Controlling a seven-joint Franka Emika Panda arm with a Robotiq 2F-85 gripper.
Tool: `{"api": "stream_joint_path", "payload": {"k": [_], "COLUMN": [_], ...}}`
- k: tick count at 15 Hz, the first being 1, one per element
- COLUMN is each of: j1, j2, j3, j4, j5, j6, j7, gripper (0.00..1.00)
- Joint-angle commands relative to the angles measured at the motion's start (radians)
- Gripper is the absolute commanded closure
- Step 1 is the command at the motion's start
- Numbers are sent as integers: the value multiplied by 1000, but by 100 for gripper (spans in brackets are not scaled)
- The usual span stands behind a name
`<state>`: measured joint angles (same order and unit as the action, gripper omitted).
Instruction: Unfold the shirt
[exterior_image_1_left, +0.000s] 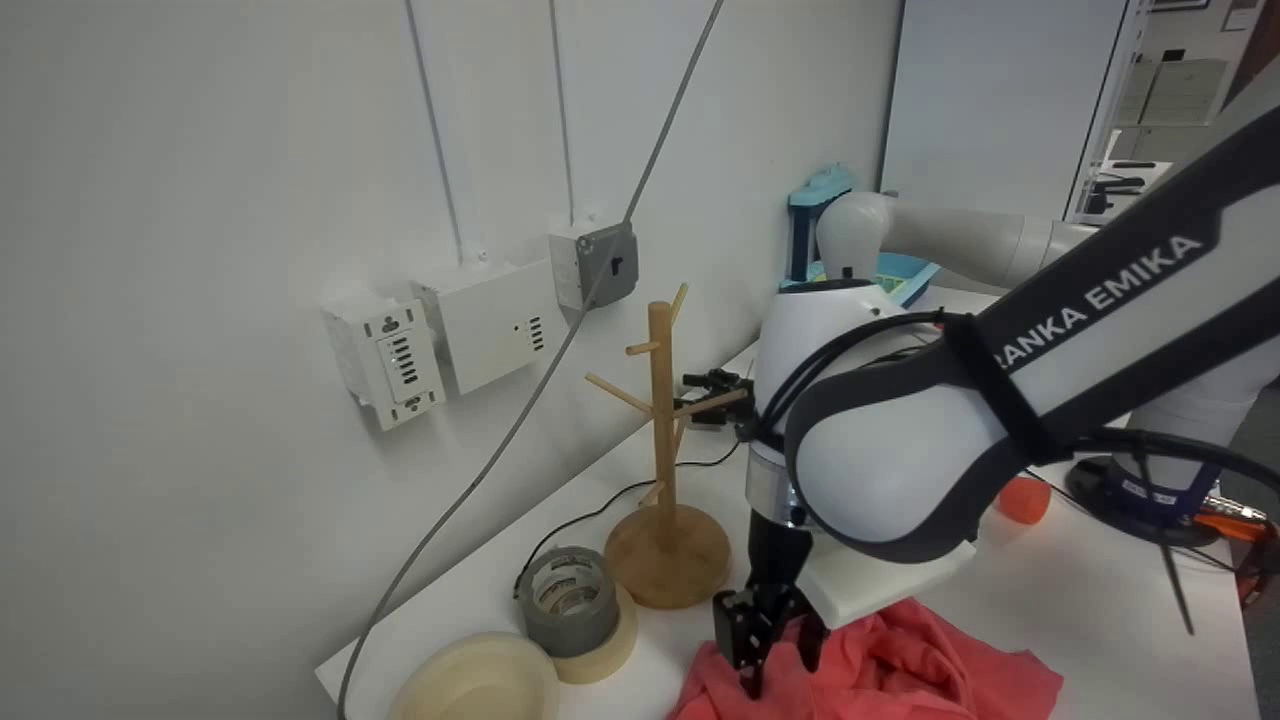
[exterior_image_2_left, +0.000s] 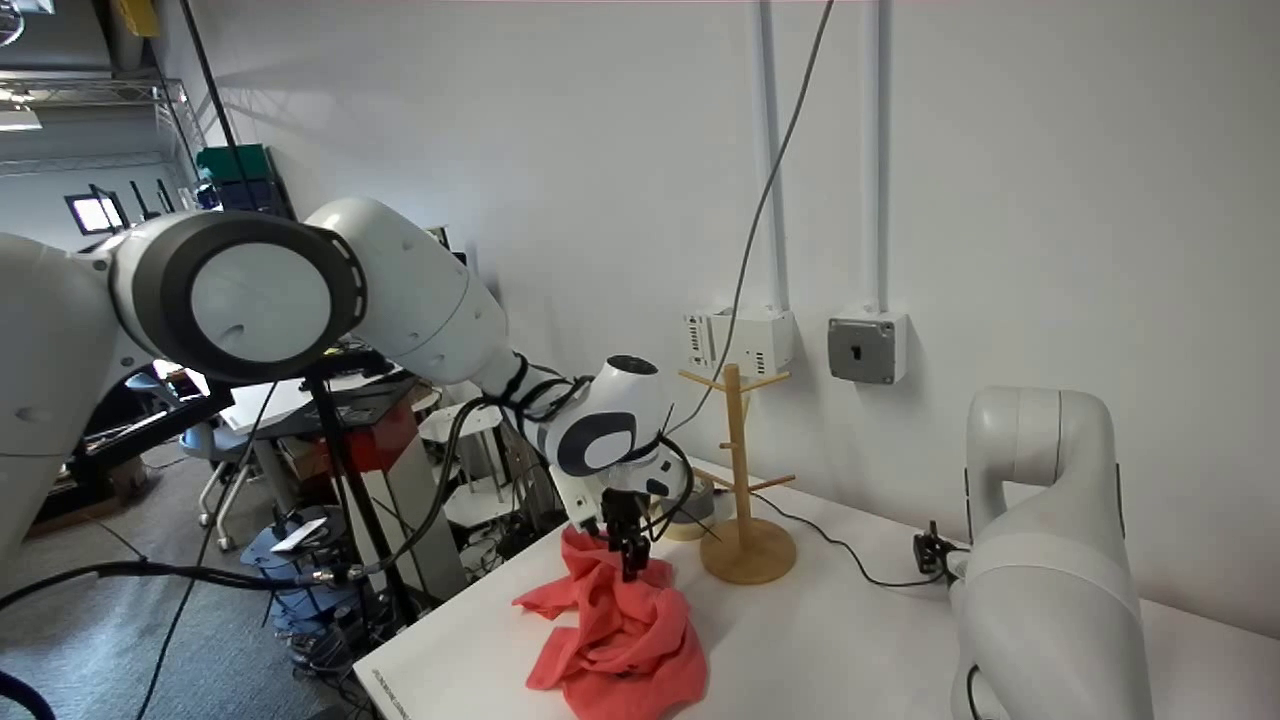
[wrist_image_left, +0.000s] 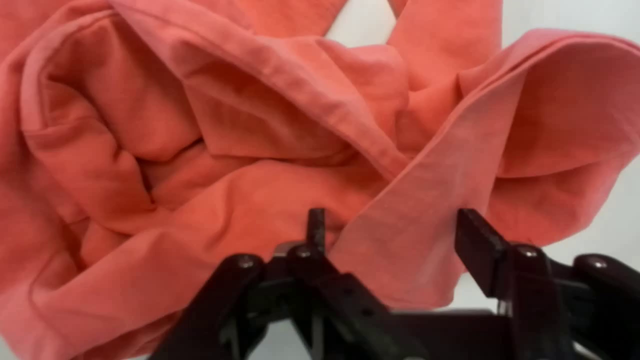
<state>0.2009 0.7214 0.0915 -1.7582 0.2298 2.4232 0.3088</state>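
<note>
The coral-red shirt (exterior_image_1_left: 930, 665) lies crumpled in a heap on the white table in both exterior views (exterior_image_2_left: 640, 645). In the wrist view the shirt (wrist_image_left: 280, 190) fills most of the picture, with loose folds and an open loop of cloth at the right. My gripper (exterior_image_1_left: 782, 672) points down at the shirt's part near the wooden stand; it also shows in an exterior view (exterior_image_2_left: 630, 572). In the wrist view the gripper (wrist_image_left: 390, 212) is open, its fingers apart on either side of a lighter cloth flap. Whether the fingertips touch the cloth I cannot tell.
A wooden mug stand (exterior_image_1_left: 668, 555) with pegs stands close beside the gripper. Tape rolls (exterior_image_1_left: 570, 610) and a beige bowl (exterior_image_1_left: 475, 680) sit along the wall side. An orange cup (exterior_image_1_left: 1024, 500) is near the robot base. Another white arm (exterior_image_2_left: 1050, 570) stands farther along the table.
</note>
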Motion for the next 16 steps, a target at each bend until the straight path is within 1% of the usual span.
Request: {"api": "stream_joint_path", "payload": {"k": [1,4,6,7,11,14,15,16], "j1": [-11,0,12,20,74,122,143,156], "j2": [30,24,16,11,-2,-1,-2,-7], "j3": [11,9,14,20,32,29,20,16], "j4": [46,48,51,53,56,64,64,59], "j5": [26,17,11,8,-23,-51,-70,-88], "j6": [5,16,30,43,102,122,127,125], "j7": [22,35,32,29,29,30,37,37], "gripper": [62,86,99,100,99,98,70,69]}}
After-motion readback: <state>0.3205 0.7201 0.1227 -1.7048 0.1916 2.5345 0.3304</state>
